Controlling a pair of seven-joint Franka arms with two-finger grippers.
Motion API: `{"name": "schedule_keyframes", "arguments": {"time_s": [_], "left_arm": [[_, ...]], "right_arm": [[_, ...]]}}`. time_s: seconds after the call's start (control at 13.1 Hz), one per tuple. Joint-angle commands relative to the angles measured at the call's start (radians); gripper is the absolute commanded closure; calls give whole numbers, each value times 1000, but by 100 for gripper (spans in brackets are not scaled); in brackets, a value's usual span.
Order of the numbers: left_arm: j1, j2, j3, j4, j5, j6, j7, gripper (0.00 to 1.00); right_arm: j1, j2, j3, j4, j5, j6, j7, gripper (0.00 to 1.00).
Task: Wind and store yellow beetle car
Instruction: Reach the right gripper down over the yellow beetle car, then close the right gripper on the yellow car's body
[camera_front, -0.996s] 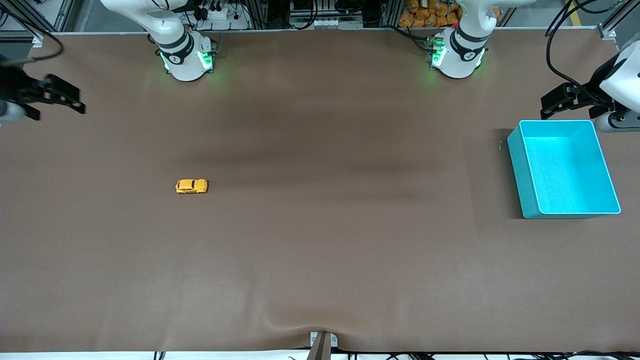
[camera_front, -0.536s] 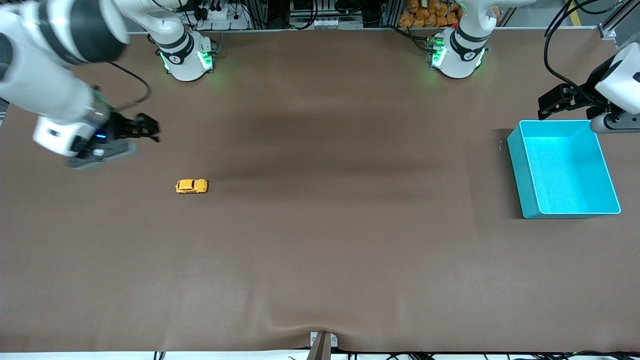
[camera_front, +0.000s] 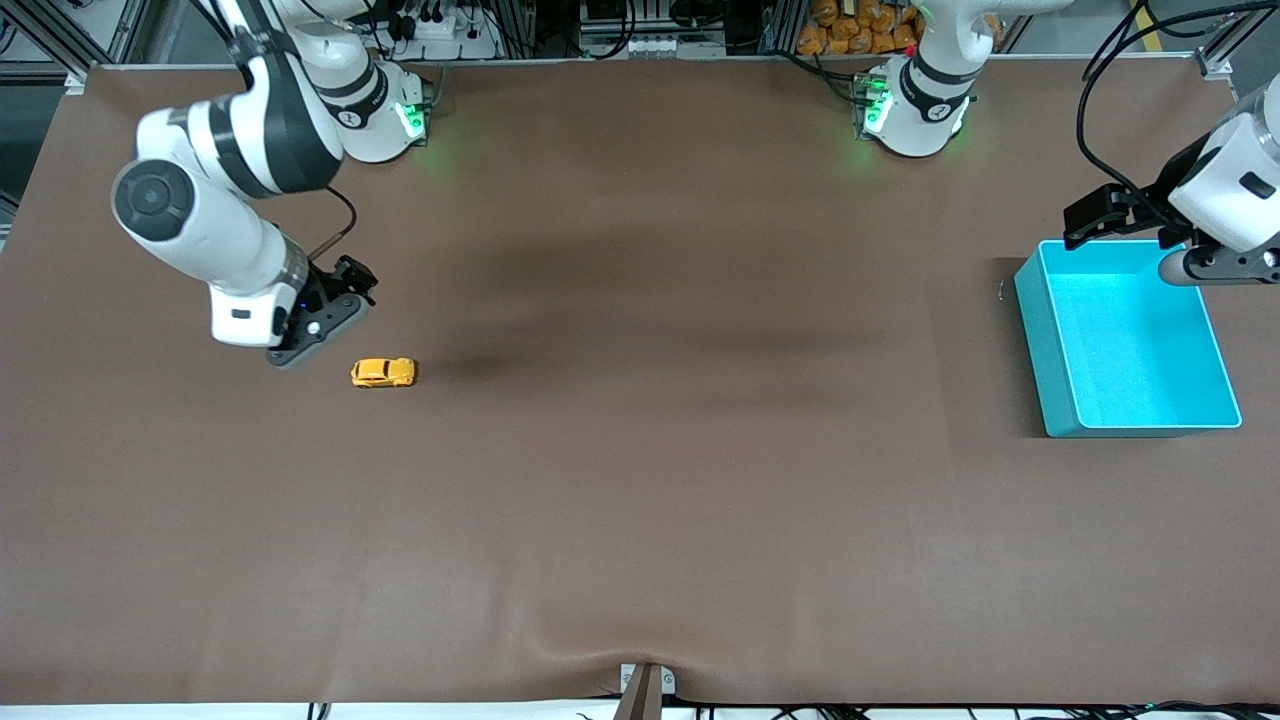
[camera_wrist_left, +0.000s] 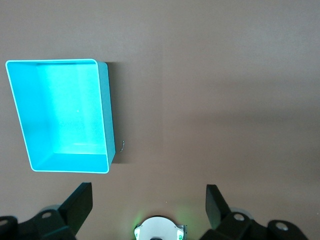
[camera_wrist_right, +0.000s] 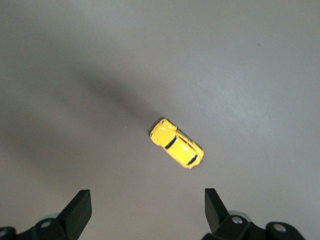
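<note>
Turquoise bin (camera_front: 1128, 410), open-topped, on the brown table (camera_front: 700, 500) toward the left arm's end

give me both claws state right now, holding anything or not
Left claw: open, holding nothing, up by the turquoise bin.
Right claw: open, holding nothing, above the table beside the yellow beetle car.

table (camera_front: 640, 500): brown mat | on it: yellow beetle car (camera_front: 383, 373), turquoise bin (camera_front: 1040, 345)
</note>
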Motion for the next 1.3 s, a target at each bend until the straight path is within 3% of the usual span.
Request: {"name": "schedule_keyframes", "arguments": {"time_s": [0.0,0.54,0.92,1.23], "left_arm": [[-7,-4,0,8,22,-4,-1,0],[7,-10,0,9,19,-4,-1,0],[8,-18,7,17,11,-4,2,0],[8,-18,7,17,11,-4,2,0]], "right_arm": [[-6,48,4,-34,-20,65,-213,0],[0,164,1,-94,-96,262,-515,0],[6,230,-16,-115,-204,372,-565,0],[2,280,-31,-140,-208,463,-620,10]]}}
